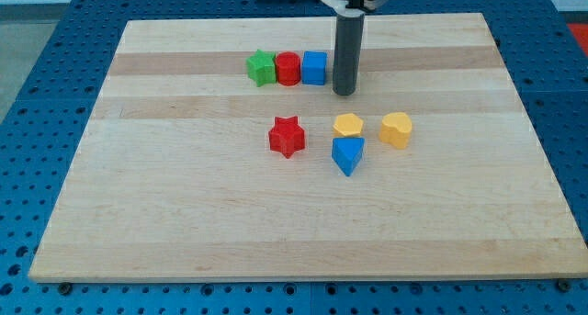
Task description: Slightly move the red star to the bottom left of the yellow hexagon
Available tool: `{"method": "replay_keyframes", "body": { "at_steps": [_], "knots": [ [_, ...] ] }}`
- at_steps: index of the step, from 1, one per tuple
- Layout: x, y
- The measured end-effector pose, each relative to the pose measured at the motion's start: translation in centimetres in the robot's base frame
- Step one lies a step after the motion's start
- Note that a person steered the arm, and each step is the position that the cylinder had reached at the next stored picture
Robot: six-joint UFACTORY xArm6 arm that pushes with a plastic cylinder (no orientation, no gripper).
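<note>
The wooden surface (184, 214) carries a green star (261, 68), red cylinder (288, 68), blue cube (314, 67), red star (287, 136), yellow hexagon (348, 125), blue triangle (347, 154) and another yellow block (396, 129).

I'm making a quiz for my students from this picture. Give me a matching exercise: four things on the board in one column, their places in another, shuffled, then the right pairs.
Things:
1. red star
2. green block
3. blue triangular block
4. my tip

Places:
A. just below the yellow hexagon
B. left end of the top row of three
C. just right of the blue cube
D. left of the yellow hexagon, apart from it

Pairs: 1-D, 2-B, 3-A, 4-C
</note>
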State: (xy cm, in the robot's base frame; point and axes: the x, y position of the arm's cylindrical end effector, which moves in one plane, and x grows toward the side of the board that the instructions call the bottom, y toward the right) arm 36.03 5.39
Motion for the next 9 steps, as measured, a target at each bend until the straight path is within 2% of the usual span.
{"method": "replay_keyframes", "body": {
  "at_steps": [3, 9],
  "knots": [
    [2.9, 0.0],
    [4.2, -3.3]
  ]
}}
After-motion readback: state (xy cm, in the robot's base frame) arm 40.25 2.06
